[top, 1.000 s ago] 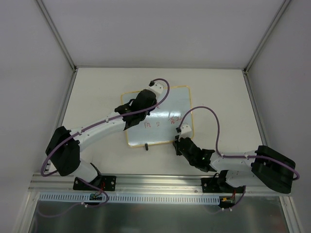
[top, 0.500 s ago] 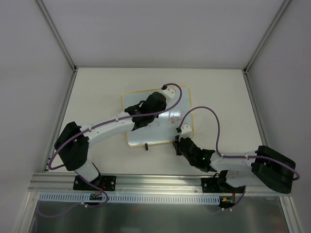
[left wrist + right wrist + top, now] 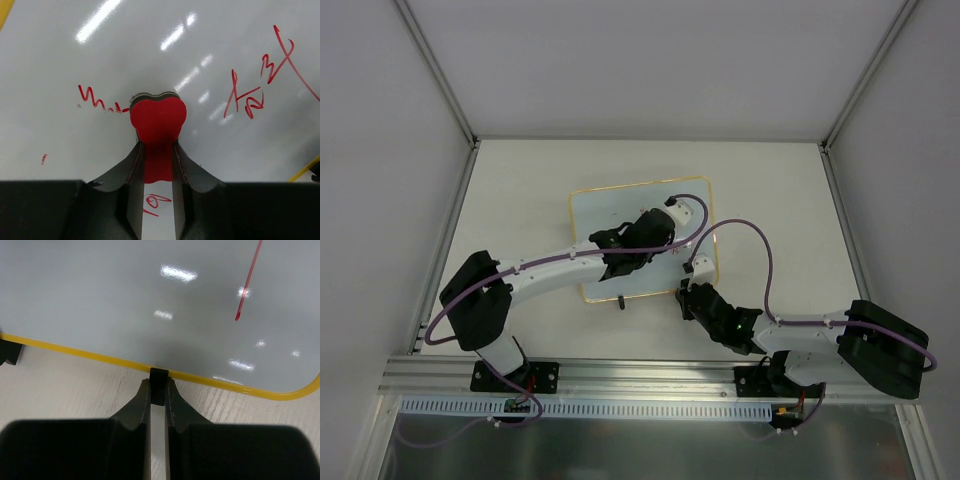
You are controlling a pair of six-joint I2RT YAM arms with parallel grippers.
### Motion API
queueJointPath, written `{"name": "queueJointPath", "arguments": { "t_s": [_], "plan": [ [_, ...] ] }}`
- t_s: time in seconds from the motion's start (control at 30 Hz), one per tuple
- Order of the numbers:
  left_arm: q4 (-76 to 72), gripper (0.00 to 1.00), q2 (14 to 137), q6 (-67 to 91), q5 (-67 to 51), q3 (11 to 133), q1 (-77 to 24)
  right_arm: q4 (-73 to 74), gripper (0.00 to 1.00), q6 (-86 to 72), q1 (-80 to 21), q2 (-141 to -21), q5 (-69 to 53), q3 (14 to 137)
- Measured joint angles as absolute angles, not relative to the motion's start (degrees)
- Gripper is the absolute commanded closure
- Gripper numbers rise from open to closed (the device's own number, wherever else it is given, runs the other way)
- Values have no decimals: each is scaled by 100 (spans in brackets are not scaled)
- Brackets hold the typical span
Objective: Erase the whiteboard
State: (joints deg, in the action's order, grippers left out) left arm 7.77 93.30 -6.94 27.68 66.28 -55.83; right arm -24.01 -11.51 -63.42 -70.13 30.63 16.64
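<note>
Wiping the whiteboard (image 3: 620, 205), by the look of it, with part of the writing left to remove. Stands at a slant on the tabletop (image 3: 520, 190), a little right of the middle, in front of both arms. Seems thin, stiff and light, with a glossy face and a narrow yellow frame (image 3: 75, 354). Probably slides easily when rubbed, so better to take hold at the rim and not on the face. Held that way by the right gripper (image 3: 158, 390), clenched on a small black foot (image 3: 159, 374) at the near edge of the frame, not far from the rounded near right corner. Rubbed by the left gripper (image 3: 158, 152), clamped around the lower part of a red heart-shaped eraser block (image 3: 158, 117), apparently touching the white face. Probably needs only light pressure on so smooth a surface; better not to push hard, for risk of shifting the board out of the clamp. Red handwriting (image 3: 250, 95) to the right of the block, tangled and not readable; a short broken scribble (image 3: 97, 100) to its left; something like "10" or "19" low between the fingers (image 3: 132, 170); one long red stroke (image 3: 248, 282) in the right wrist view. No brand or printed label visible anywhere.
</note>
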Motion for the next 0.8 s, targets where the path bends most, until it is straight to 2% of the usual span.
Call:
{"name": "queueJointPath", "arguments": {
  "t_s": [0.43, 0.8],
  "plan": [
    [821, 100, 8956, -1116, 2952, 6995, -4383, -2434, 100, -1151, -6342, -6987, 3072, 1638],
    [786, 100, 8523, -1072, 3052, 6490, -4303, -2434, 100, -1151, -6342, -6987, 3068, 1634]
  ]
}}
